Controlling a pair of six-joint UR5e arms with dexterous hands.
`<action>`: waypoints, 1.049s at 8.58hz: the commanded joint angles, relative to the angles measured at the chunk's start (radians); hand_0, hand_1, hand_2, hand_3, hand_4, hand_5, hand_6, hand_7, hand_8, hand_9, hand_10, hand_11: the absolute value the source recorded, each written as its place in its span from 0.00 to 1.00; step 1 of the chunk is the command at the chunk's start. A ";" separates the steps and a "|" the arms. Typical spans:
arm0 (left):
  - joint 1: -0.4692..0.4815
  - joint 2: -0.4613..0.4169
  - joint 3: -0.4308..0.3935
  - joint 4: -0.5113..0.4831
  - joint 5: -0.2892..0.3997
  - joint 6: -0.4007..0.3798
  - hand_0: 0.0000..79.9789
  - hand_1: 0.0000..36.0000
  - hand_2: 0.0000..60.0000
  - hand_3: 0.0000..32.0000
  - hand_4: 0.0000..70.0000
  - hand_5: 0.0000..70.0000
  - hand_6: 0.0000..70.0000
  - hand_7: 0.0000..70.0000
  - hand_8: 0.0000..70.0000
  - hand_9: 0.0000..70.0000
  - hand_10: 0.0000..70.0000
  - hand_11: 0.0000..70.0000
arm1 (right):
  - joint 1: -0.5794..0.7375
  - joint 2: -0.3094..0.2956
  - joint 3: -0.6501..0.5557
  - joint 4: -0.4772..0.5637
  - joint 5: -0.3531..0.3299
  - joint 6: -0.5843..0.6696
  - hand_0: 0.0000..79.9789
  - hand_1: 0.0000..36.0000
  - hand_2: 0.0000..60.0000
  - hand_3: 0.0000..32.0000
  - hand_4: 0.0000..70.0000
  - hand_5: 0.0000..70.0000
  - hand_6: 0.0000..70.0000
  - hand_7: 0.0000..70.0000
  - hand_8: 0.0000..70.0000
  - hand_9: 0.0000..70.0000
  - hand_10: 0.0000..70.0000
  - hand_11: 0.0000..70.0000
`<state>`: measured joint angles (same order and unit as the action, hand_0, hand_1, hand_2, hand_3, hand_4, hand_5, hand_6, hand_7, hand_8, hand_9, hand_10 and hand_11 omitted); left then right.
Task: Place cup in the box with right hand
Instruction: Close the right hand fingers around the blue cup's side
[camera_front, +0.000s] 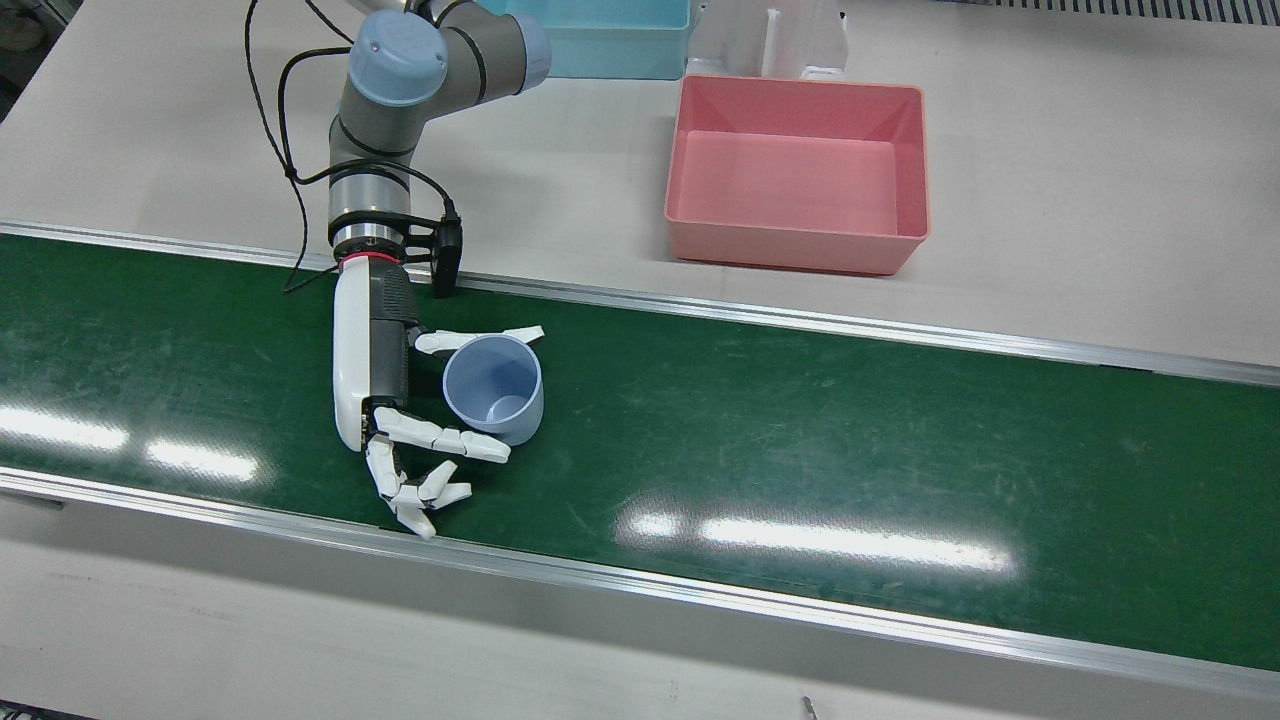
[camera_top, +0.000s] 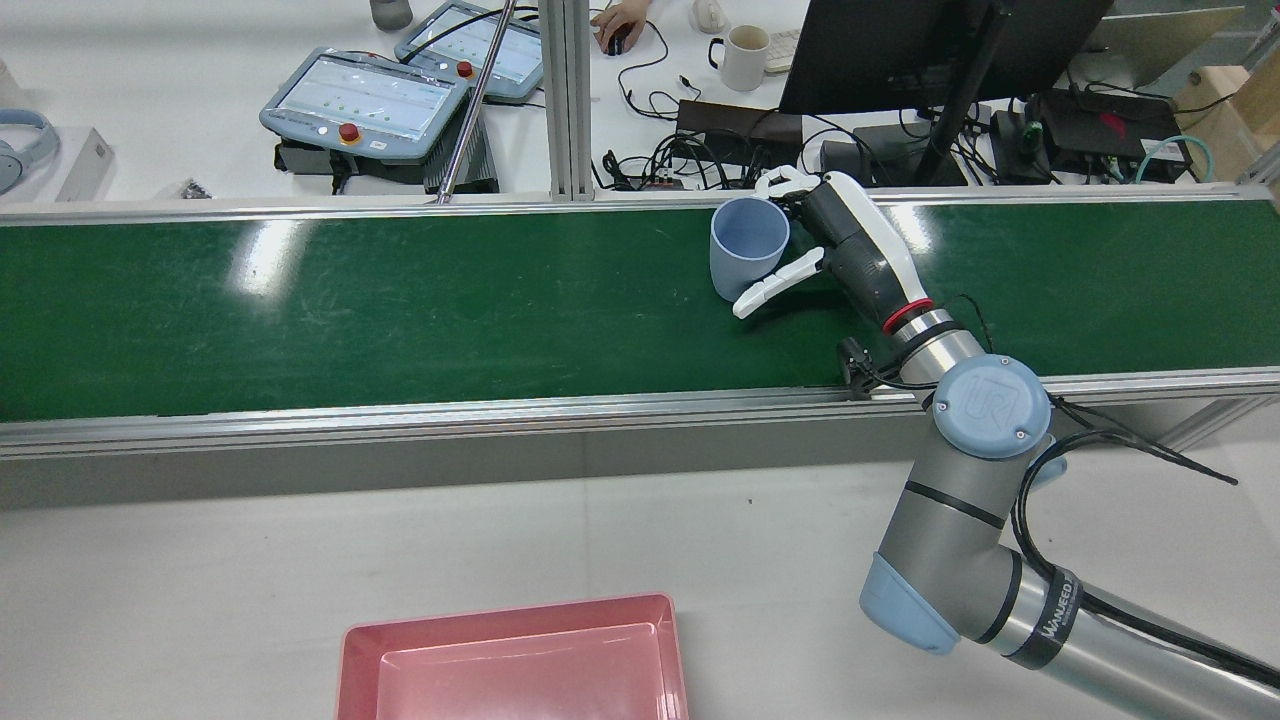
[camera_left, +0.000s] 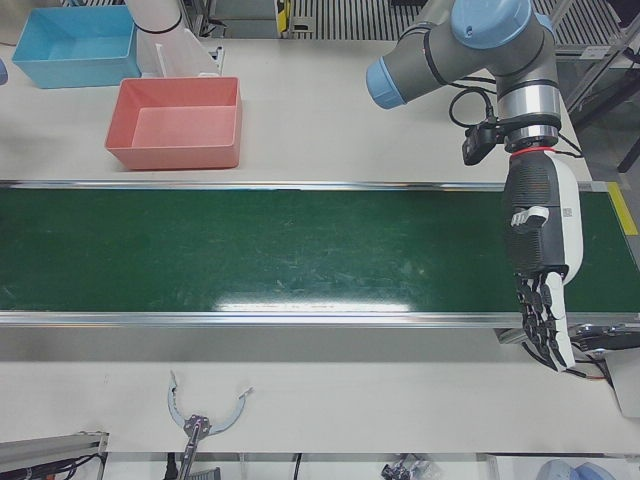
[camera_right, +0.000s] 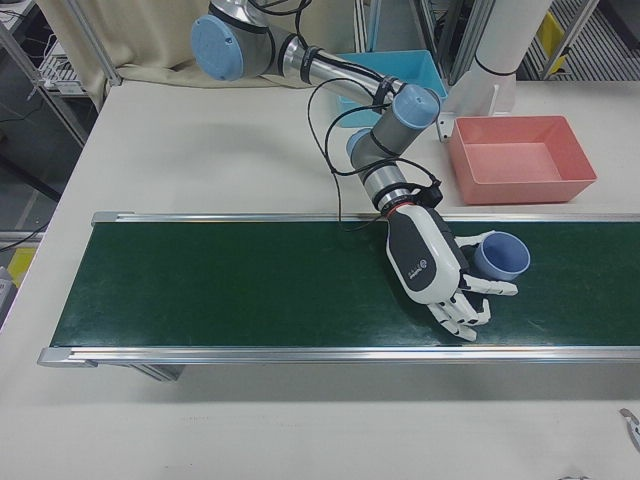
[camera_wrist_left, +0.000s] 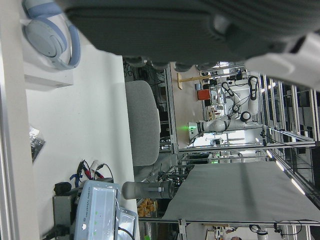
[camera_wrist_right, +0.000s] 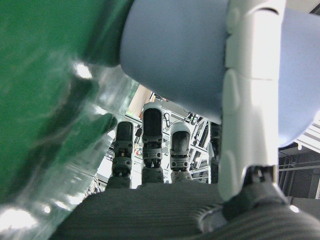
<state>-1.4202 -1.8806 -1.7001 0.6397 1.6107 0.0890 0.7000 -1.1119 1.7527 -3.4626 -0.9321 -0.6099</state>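
Cup (camera_front: 494, 387) stands upright on the green belt (camera_front: 800, 430), mouth up, empty, pale blue. It sits in the half of the belt before the right arm, about midway between the belt's far edge from the robot and its near one.

Right hand (camera_front: 385, 385) is low over the belt, palm turned toward the cup, which sits in the crook of the hand. One finger (camera_front: 480, 338) runs along the cup's robot-side wall at rim level, touching or just beside it. Another finger (camera_front: 445, 436) reaches along the opposite side near the base, its tip under the cup's lower edge in the front view. The remaining fingers (camera_front: 415, 490) are curled below that, clear of the cup. So the cup is bracketed on two sides, fingers spread rather than closed; firm contact cannot be told. Cup base looks to be on the belt, not lifted.

Right hand view: cup wall (camera_wrist_right: 175, 55) fills the upper frame, one white finger (camera_wrist_right: 250, 100) lying across it; the other fingertips point at the cup with a gap.

Pink box (camera_front: 797, 172) is empty, on the white table beyond the belt on the robot's side, well apart from the cup. A blue bin (camera_front: 600, 35) sits behind it.

Left hand (camera_left: 540, 265) hangs over the belt's other end, fingers straight and apart, holding nothing.
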 joint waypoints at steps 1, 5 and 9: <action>0.000 0.000 0.000 0.000 0.000 0.000 0.00 0.00 0.00 0.00 0.00 0.00 0.00 0.00 0.00 0.00 0.00 0.00 | -0.002 -0.019 0.007 0.013 0.088 0.004 1.00 1.00 0.64 0.00 1.00 0.27 0.43 1.00 0.66 0.98 0.57 0.83; 0.000 0.000 0.000 0.000 0.000 0.000 0.00 0.00 0.00 0.00 0.00 0.00 0.00 0.00 0.00 0.00 0.00 0.00 | -0.002 -0.032 0.068 0.063 0.085 0.004 1.00 1.00 0.82 0.00 1.00 0.29 0.45 1.00 0.67 0.99 0.60 0.89; 0.000 0.000 -0.001 0.000 0.000 0.000 0.00 0.00 0.00 0.00 0.00 0.00 0.00 0.00 0.00 0.00 0.00 0.00 | -0.065 -0.040 0.210 0.057 0.069 -0.004 1.00 1.00 1.00 0.00 1.00 0.28 0.49 1.00 0.67 0.98 0.60 0.87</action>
<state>-1.4201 -1.8806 -1.7000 0.6397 1.6107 0.0890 0.6887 -1.1444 1.8822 -3.4022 -0.8552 -0.6094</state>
